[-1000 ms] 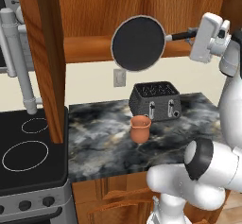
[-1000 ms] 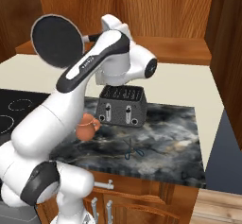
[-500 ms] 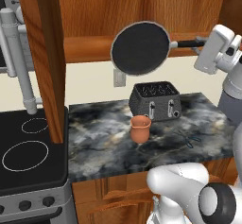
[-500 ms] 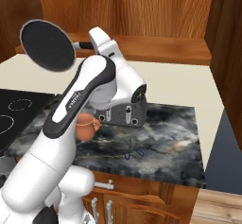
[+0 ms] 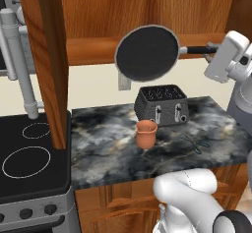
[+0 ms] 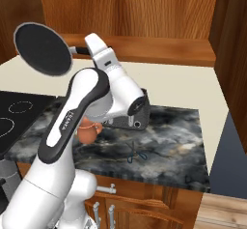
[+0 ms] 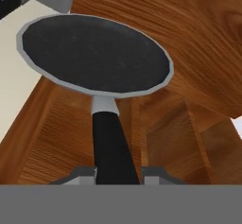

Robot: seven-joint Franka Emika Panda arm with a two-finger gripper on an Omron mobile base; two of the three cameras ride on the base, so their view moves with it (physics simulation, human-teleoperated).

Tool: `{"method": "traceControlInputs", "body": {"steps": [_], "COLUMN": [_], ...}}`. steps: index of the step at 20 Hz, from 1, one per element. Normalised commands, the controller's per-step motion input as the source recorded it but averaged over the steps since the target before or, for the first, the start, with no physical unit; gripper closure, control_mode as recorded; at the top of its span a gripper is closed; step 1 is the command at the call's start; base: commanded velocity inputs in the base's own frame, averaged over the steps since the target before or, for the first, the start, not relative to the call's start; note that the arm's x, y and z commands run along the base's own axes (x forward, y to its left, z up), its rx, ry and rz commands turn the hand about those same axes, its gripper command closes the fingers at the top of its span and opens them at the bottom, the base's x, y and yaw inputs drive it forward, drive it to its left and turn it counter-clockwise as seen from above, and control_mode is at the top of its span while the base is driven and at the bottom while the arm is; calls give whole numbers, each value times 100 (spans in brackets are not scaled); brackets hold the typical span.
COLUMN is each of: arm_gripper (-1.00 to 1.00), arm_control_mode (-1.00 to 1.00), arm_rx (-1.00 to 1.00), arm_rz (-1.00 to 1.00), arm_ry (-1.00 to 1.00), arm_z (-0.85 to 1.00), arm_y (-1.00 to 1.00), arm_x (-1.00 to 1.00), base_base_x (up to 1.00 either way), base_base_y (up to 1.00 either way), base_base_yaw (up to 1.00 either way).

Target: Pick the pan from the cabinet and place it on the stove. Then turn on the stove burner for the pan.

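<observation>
Currently the pan (image 5: 147, 53) hangs in mid-air above the marble counter (image 5: 108, 148), tipped on edge so its dark round face looks toward the left base camera, with the toaster (image 5: 161, 104) on the counter below it. Its long black handle (image 5: 196, 49) runs sideways to the gripper (image 5: 212, 52), which is clamped shut on the handle's end. From the hand camera the handle (image 7: 112, 147) passes straight between the fingers, and the pan's disc (image 7: 93, 55) lies against wood grain.

The left base view takes in the stove (image 5: 29, 170) at lower left, its largest white ring (image 5: 26, 161) bare, the row of knobs on its steel front, and the open cabinet door (image 5: 45, 60) standing edge-on between stove and counter. A terracotta cup (image 5: 146, 132) sits in front of the toaster. The right base view shows the pan (image 6: 43, 48) well above the cooktop's near corner, and blue scissors (image 6: 132, 154) on the marble. The only legible writing is "FRANKA" on the arm.
</observation>
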Motion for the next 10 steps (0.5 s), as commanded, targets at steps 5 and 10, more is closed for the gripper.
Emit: {"method": "traceControlInputs", "body": {"steps": [5, 10], "arm_gripper": [100, 100], "arm_control_mode": [-100, -100], "arm_rx": [0, 0], "arm_rz": [0, 0], "arm_ry": [0, 0], "arm_z": [-1, -13], "arm_y": [0, -3], "arm_x": [-2, -21], "base_base_x": [0, 0], "base_base_y": [0, 0], "base_base_yaw": [0, 0]}}
